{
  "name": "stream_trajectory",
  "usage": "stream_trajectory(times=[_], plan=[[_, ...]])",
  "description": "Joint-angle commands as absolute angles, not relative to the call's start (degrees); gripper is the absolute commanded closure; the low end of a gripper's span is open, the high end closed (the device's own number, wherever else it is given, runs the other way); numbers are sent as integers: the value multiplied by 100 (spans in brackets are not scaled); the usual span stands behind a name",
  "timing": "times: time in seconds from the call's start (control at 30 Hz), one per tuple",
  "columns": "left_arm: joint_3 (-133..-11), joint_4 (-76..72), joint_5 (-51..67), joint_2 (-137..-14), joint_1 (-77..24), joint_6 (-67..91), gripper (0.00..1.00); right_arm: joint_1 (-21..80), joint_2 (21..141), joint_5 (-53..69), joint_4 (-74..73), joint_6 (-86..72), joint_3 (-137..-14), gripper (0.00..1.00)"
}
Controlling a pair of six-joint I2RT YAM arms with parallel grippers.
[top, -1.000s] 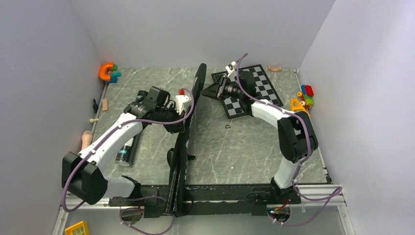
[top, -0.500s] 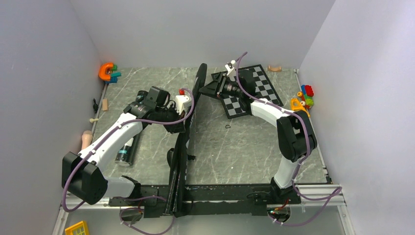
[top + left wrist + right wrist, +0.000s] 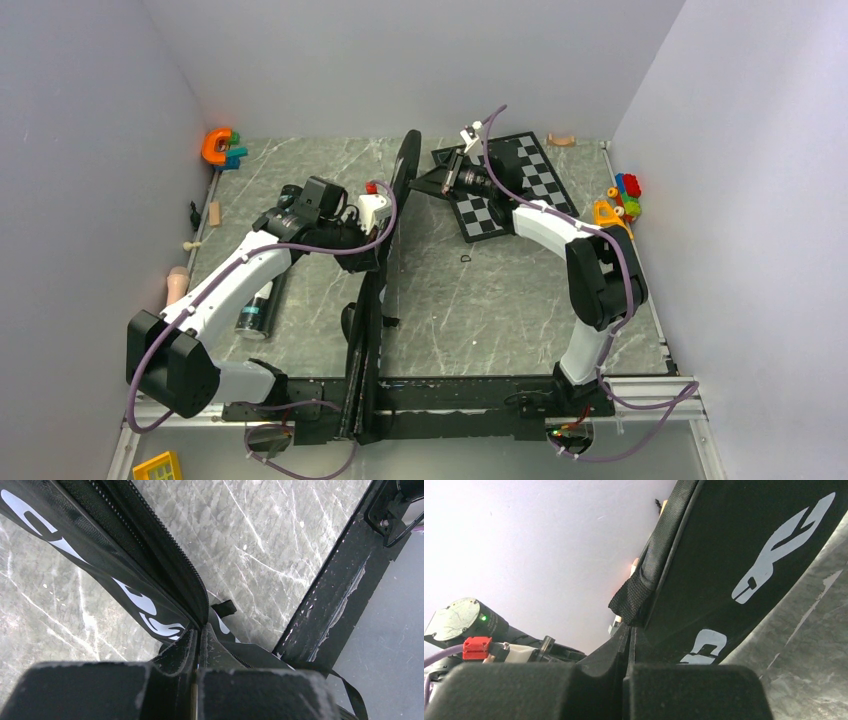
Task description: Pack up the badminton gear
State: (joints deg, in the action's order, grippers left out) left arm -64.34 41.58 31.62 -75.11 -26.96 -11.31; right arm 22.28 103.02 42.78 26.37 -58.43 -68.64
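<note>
At worktop (image 3: 480, 300) near edge: racket bag (image 3: 362, 345) stands on its edge and runs toward far middle. Mid-length: left jaws clamped on zip seam (image 3: 172, 550). Far end: right jaws pinch bag rim (image 3: 644, 575). Hold both grips firm, tension zip line straight, avoid twist.

Hidden: racket bag (image 3: 368, 330) contents; tube (image 3: 254, 315) half under left arm (image 3: 235, 275); tiny loop (image 3: 467, 258), perhaps strap.

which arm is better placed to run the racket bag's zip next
Left, probably: the left gripper is shut where the open zip teeth of the racket bag meet; the right gripper only pinches fabric at its far end.
</note>
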Motion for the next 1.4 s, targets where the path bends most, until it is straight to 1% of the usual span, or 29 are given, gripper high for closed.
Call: stream_trajectory(times=[0.0, 0.2, 0.7, 0.73, 0.77, 0.83, 0.9, 1.03, 1.07, 1.17, 1.37], plan=[[-6770, 3974, 3420, -7358, -2689, -1259, 100, 2300, 10109, 4269, 3183, -5953, -6765, 100], [-6774, 4005, 3390, -7366, -2685, -1288, 100, 2659, 9786, 4163, 3500, -6154, -6220, 100], [-6717, 3939, 3330, -7338, -2688, -1285, 100, 4067, 8720, 3889, 2605, -5717, -5027, 100], [-6727, 3945, 3337, -7354, -2689, -1283, 97, 4148, 8678, 3852, 2542, -5703, -4941, 100], [-6750, 3978, 3391, -7389, -2689, -1282, 92, 4204, 8655, 3819, 2493, -5697, -4884, 100], [-6883, 4196, 3509, -7509, -2689, -1340, 76, 4273, 8611, 3775, 2430, -5700, -4781, 100], [-7014, 4360, 3647, -7538, -2670, -1401, 63, 4267, 8590, 3755, 2440, -5714, -4676, 100], [-7155, 4371, 3955, -7344, -2330, -1405, 46, 4280, 8593, 3749, 2371, -5657, -4666, 100], [-7206, 4299, 4012, -7280, -2215, -1347, 44, 4280, 8597, 3757, 2365, -5646, -4673, 100], [-7370, 3975, 3971, -7299, -1954, -1147, 42, 4298, 8648, 3775, 2379, -5642, -4700, 100], [-7792, 3755, 4256, -8002, -1961, -941, 41, 4332, 8695, 3724, 2373, -5634, -4780, 100]])
